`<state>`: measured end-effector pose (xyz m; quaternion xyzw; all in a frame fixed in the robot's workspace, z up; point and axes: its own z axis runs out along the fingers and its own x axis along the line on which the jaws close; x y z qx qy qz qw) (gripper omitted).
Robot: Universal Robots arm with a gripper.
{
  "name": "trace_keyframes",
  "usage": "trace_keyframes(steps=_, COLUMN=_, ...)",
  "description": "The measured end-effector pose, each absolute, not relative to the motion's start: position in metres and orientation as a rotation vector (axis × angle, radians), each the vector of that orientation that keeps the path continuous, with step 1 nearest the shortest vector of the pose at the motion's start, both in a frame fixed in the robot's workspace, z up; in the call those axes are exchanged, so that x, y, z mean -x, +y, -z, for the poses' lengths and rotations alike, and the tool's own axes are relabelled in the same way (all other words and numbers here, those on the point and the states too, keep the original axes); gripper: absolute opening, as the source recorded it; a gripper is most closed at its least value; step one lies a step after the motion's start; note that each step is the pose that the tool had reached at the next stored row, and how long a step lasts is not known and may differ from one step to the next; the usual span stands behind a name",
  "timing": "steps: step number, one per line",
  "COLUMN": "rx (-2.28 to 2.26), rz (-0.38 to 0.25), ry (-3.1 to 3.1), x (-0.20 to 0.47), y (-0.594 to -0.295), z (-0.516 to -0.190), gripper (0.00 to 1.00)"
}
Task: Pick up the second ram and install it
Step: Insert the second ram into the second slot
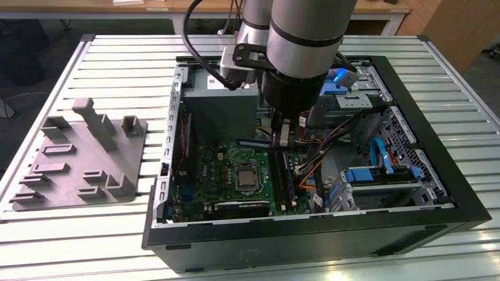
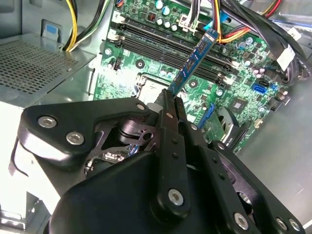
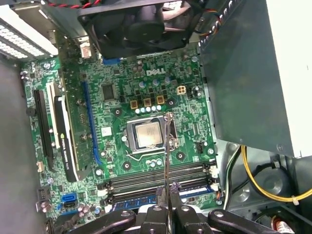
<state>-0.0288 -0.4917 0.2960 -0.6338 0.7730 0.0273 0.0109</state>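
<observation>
An open computer case (image 1: 312,234) lies on a slatted metal table (image 1: 117,58), with a grey moulded holder (image 1: 78,164) close beside it on the exterior view's left. Inside, the arm comes down between a plain metal box (image 1: 222,111) on the far side and a tangle of orange, black and yellow cables (image 1: 317,164) on the exterior view's right, close to the gripper. Blue plastic drive brackets (image 1: 375,175) sit further to that right. The first wrist view shows a black fan (image 3: 141,24) and a square metal processor socket (image 3: 146,135) on the green board (image 3: 122,78), which is studded with small round parts. Long black slots (image 3: 161,173) run just beside the socket.

The gripper (image 2: 170,97) is clenched on one end of the second ram (image 2: 195,61), a thin, flat blue strip with a row of chips. The strip juts straight out from the black fingertips, above the board and angled across the slots. In the exterior view it points to that view's left (image 1: 250,142).
</observation>
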Motion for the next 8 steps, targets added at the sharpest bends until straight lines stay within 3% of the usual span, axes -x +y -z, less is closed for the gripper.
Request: trace_keyframes(steps=8, rx=1.906, rz=-0.084, ry=2.467, x=0.0288, y=-0.4917, z=-0.2960, gripper=0.13)
